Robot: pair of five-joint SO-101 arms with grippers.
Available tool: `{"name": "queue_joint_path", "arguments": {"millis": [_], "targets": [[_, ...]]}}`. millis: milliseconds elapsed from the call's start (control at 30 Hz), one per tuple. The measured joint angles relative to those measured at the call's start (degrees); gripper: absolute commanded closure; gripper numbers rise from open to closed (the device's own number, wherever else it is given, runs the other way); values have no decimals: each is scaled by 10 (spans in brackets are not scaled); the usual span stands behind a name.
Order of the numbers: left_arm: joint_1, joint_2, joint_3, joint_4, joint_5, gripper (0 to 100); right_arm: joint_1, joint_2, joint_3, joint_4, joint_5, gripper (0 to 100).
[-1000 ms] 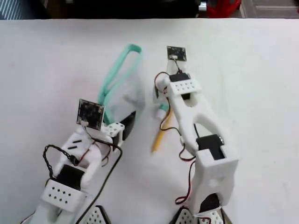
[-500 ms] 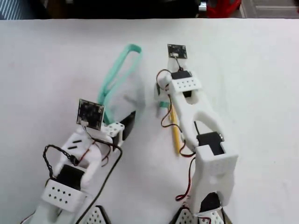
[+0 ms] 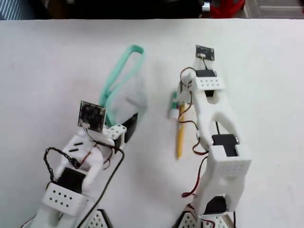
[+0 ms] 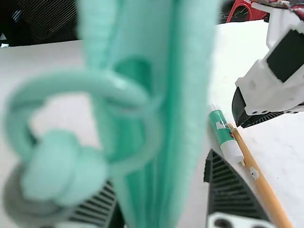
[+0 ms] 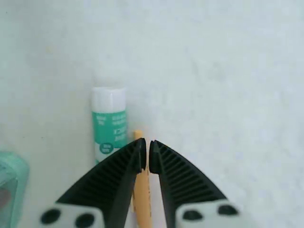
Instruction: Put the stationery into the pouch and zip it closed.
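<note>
A see-through pouch (image 3: pixel 129 95) with a teal zip edge lies left of centre. My left gripper (image 3: pixel 128 126) is shut on its near corner. In the left wrist view the pouch edge (image 4: pixel 156 71) and its ring pull (image 4: pixel 80 137) sit between my left gripper's (image 4: pixel 161 209) fingers. A yellow pencil (image 3: pixel 179 135) lies on the table, its far end under the tips of my shut right gripper (image 3: pixel 183 102). In the right wrist view the pencil (image 5: pixel 141 202) passes beneath the tips of that gripper (image 5: pixel 146 151). A green and white glue stick (image 5: pixel 110 124) lies just beside it.
The glue stick (image 3: pixel 172 106) rests between the pouch and the right arm. The left wrist view shows the glue stick (image 4: pixel 223 135), the pencil (image 4: pixel 259 180) and the right gripper (image 4: pixel 266 99) beyond the pouch. The white table (image 3: pixel 266 71) stretches bare to the right and far side.
The right arm has shifted right, dragging the pencil's far end with it. The pencil swung from slanted to nearly straight. The glue stick shifted slightly right. The left arm and pouch stayed put.
</note>
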Motion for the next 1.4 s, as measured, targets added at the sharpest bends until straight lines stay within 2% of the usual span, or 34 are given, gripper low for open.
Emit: {"name": "queue_joint_path", "arguments": {"millis": [233,400,500,867,1100,1400], "targets": [[0,0,0,0,0,771,-13,-2,0,15,3,739],[0,0,0,0,0,771,-55,-18,1,-2,52,822],[0,0,0,0,0,771,-80,-28,1,-10,62,816],[0,0,0,0,0,771,-84,-11,1,-82,65,821],[0,0,0,0,0,771,-87,50,-22,-85,70,971],[0,0,0,0,0,771,-82,69,-54,-56,70,981]]}}
